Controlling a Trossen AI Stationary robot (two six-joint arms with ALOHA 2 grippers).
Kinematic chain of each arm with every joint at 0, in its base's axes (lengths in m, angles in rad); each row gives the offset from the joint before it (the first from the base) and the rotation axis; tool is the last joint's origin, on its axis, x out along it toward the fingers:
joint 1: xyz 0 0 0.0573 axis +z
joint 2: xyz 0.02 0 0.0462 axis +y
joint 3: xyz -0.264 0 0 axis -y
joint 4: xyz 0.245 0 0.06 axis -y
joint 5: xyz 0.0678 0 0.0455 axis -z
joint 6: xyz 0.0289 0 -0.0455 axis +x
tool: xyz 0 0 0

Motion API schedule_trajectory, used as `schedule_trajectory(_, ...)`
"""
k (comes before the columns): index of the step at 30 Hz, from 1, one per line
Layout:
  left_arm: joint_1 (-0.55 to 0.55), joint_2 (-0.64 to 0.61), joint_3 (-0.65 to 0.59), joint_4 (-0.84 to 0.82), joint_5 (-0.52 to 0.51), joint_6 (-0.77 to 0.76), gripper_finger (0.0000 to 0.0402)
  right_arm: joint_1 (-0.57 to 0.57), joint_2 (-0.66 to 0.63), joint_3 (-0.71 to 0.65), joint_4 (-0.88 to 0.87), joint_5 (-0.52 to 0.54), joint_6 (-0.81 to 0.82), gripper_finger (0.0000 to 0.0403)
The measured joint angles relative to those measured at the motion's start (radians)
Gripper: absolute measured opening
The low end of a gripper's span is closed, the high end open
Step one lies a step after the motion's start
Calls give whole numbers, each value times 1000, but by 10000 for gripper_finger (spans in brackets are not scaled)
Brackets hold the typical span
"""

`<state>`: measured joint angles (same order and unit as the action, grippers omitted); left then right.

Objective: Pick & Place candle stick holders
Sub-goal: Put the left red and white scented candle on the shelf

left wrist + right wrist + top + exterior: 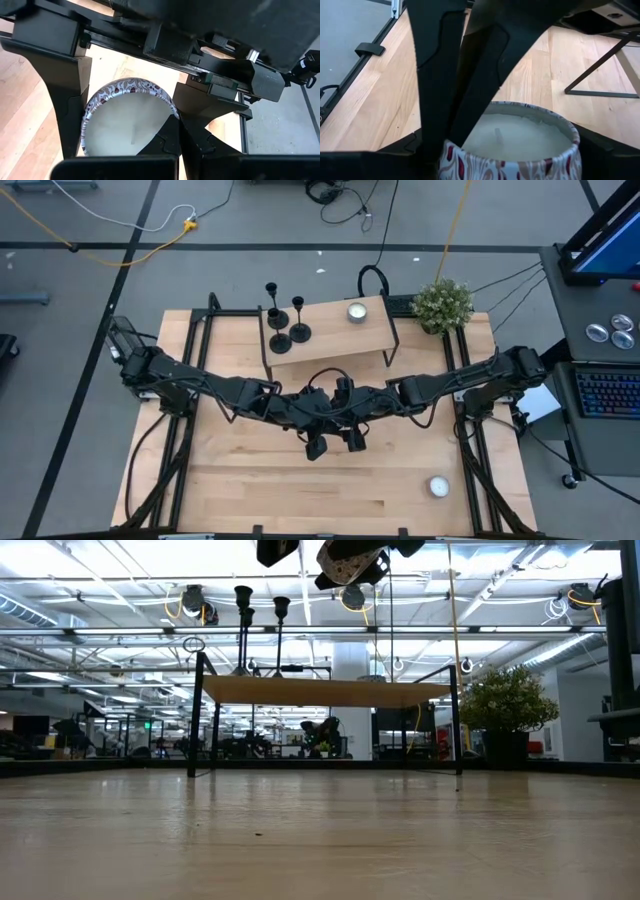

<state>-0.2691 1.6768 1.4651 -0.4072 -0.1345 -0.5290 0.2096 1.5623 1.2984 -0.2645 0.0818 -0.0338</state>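
**Item: candle stick holders (299, 333), three, black.** They stand at the left end of the small wooden side table (330, 338), close together. All are upright, with the long axis vertical, round bases down and cups up. In the low view their stems and cups (281, 608) rise above the side table's top. Two of them overlap there, and the bases are hard to make out.

**Also on the side table:** a candle (357, 311). Beside its right end is a potted plant (443, 302). A loose candle (437, 486) lies on the main table (250, 500), front right.

**Left gripper (318, 445):** mid-table, well apart from the holders. Its fingers (437, 90) are together, pinching the rim of a patterned candle tin (515, 162).

**Right gripper (352, 438):** just beside the left. Its fingers are spread to either side of the same tin, and contact cannot be made out.

**Obscured:** the tin is hidden under the arms in the high view. Both grippers are cut off at the top edge of the low view.
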Motion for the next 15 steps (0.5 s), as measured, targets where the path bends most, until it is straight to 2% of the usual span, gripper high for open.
schedule_trajectory(15,0,0,0,0,0,0,7,0,0,0,4,0,6,281)
